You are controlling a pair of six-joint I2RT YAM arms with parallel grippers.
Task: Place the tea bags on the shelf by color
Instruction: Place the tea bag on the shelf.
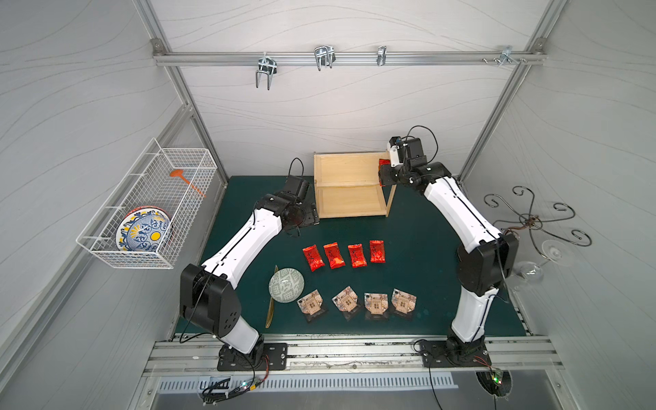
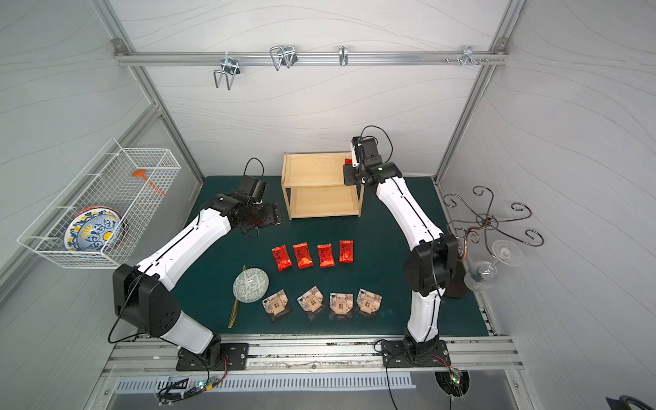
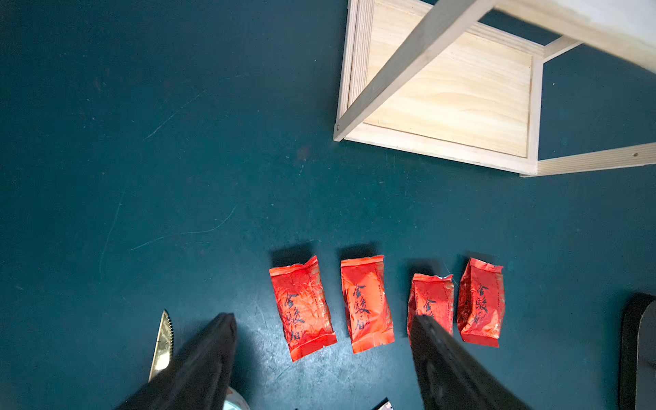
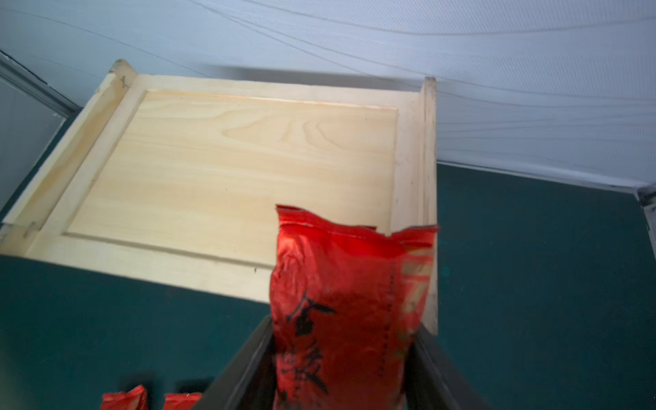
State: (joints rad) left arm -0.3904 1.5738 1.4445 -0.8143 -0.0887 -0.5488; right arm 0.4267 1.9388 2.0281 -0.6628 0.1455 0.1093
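Green mat (image 1: 419,227) covers the table, with white panel walls on three sides. At its back stands the shelf (image 1: 349,170), open front toward the arms. A wire basket (image 1: 149,198) hangs on the left wall with a painted plate (image 1: 143,232) leaning inside.

The right gripper (image 4: 344,330) is clamped on a red sachet (image 4: 340,284), a finger on each long edge. It holds the sachet at the right end of the shelf's top tier, its free end over the front corner (whether it touches the wood I cannot tell).

The left gripper (image 3: 324,319) hangs over the mat just left of the shelf's lower tier, jaws wide apart.

A bowl (image 1: 286,285) sits near the left arm, lying over a gold knife (image 1: 271,312). Four more red sachets (image 1: 334,255) lie in a row mid-mat, apart from one another. Four tan pouches (image 1: 347,301) form a second row nearer the arm bases, the two rightmost nearly touching
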